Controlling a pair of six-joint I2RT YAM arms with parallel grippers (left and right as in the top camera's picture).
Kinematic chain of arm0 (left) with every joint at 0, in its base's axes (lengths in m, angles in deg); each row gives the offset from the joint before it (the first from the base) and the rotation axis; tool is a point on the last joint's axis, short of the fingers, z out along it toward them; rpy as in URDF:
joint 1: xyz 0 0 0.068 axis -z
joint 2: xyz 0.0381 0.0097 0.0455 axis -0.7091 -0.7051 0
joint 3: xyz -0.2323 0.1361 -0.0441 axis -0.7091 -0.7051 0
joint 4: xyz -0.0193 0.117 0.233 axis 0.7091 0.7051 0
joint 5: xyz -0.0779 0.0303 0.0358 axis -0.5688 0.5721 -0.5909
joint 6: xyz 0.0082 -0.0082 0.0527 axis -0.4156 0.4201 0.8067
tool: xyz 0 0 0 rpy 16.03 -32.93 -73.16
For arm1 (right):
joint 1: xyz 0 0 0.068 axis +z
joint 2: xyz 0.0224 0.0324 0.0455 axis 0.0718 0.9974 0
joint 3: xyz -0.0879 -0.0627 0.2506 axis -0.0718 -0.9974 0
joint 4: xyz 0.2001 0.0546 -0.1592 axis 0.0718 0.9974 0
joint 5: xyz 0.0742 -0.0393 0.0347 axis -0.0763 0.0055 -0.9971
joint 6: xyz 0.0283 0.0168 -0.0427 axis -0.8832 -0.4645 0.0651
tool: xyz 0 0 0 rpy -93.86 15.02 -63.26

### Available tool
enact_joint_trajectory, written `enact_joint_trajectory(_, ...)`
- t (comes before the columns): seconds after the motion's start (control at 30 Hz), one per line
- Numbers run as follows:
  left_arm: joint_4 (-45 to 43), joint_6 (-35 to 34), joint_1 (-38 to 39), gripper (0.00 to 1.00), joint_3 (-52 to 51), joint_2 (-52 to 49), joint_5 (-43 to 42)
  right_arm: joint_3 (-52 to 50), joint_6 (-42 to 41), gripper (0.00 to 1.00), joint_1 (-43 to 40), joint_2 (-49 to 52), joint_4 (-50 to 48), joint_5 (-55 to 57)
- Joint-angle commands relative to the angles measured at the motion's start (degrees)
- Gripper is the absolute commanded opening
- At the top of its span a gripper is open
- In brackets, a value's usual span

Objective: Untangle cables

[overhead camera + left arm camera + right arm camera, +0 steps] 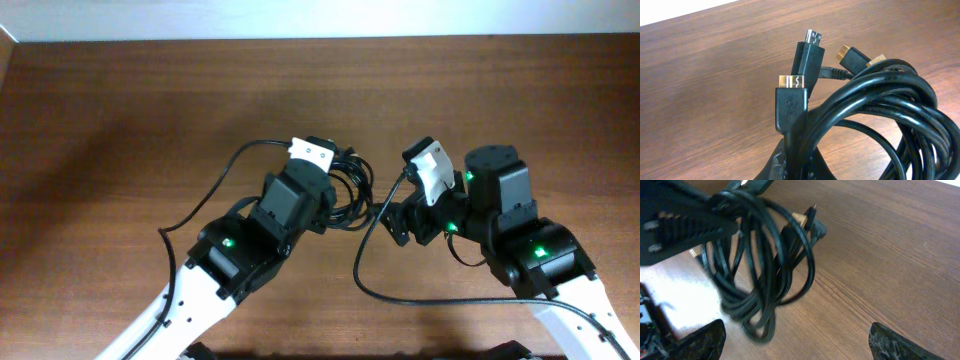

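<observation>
Overhead, the cable bundle sat near the middle of the wooden table, directly between the two arms. The left gripper was clamped tight on it from the near-left side. The left wrist view showed the coils rising out of that grip, with several plug ends standing above the loops, though the fingers themselves were hard to make out there. The right gripper stood just beside the bundle on its opposite side, jaws spread wide with nothing between them.

The relation that mattered showed in the right wrist view. Both fingertips sat low at the corners of the frame, and the coils hung ahead and to the left of the open gap rather than centred in it. The loops formed a long oval running roughly up and down from the left grip toward the wood. Whether the lowest loop touched the table could not be told.

The right arm was the free one, and it faced the loose side of the coils. By my judgement it needed to shift left and forward until a single outer strand lay between its jaws, crossing the strand's run. Closing on the whole oval would probably only drag the tangle along with it.
</observation>
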Motion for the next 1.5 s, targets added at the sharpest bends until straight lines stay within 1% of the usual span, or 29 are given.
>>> enact_joint_trajectory(0.0,-1.6,-0.1,1.8,0.0,1.3,0.2,-2.9,1.2,-1.7,0.9,0.3,2.8,-0.8,1.9)
enact_joint_trajectory(0.1,-1.9,-0.2,2.0,0.0,1.3,0.2,-5.2,1.2,-1.7,0.9,0.3,6.3,-0.8,9.6)
enact_joint_trajectory(0.17,-2.3,-0.2,2.0,0.0,1.3,0.9,-7.7,1.2,-3.5,0.9,0.3,8.2,-0.8,13.8)
enact_joint_trajectory(0.37,-2.6,-0.1,2.0,0.0,1.3,6.7,-13.6,1.2,-4.5,0.9,0.3,10.4,-1.0,15.3)
enact_joint_trajectory(0.43,-2.6,-0.1,2.0,0.0,1.3,8.6,-13.6,1.2,-4.5,0.9,0.3,10.3,-1.4,12.3)
enact_joint_trajectory(0.47,-2.7,-0.1,2.0,0.0,1.3,8.7,-13.7,1.2,-4.1,0.9,0.3,10.3,-1.8,8.7)
enact_joint_trajectory(0.63,-3.4,-0.2,1.8,0.0,1.3,8.5,-12.8,1.2,3.5,0.91,0.3,10.3,-1.8,-7.5)
enact_joint_trajectory(0.7,-3.3,-1.9,1.7,0.0,1.3,8.5,-9.0,1.2,6.6,0.91,0.3,10.3,-1.8,-13.9)
enact_joint_trajectory(0.87,-2.8,-2.9,1.6,0.0,1.3,8.5,-5.5,1.2,6.8,0.91,0.3,10.3,-2.3,-21.2)
enact_joint_trajectory(0.93,-2.1,-4.3,1.6,0.0,1.3,8.5,-4.3,1.2,6.8,0.91,0.3,10.3,-3.3,-25.4)
enact_joint_trajectory(1.07,-1.8,-4.5,1.6,0.0,1.3,8.5,-1.7,1.2,6.8,0.91,0.3,10.3,-5.2,-33.2)
enact_joint_trajectory(1.13,-1.9,-5.0,1.6,0.0,1.3,8.5,-1.5,1.2,6.5,0.91,0.3,10.3,-5.6,-35.6)
enact_joint_trajectory(1.23,-2.3,-8.5,1.6,0.0,1.3,8.5,-0.3,1.2,3.9,0.91,0.3,10.3,-6.2,-36.5)
enact_joint_trajectory(1.3,-2.8,-10.9,1.6,0.0,1.3,8.5,-0.1,1.2,3.9,0.91,0.3,10.3,-6.1,-36.5)
enact_joint_trajectory(1.4,-3.1,-11.0,1.6,0.0,1.3,8.5,0.4,1.2,2.7,0.91,0.3,10.3,-6.1,-35.7)
enact_joint_trajectory(1.47,-3.1,-11.0,1.6,0.0,1.3,8.5,2.5,1.2,2.4,0.91,0.3,10.3,-5.4,-34.1)
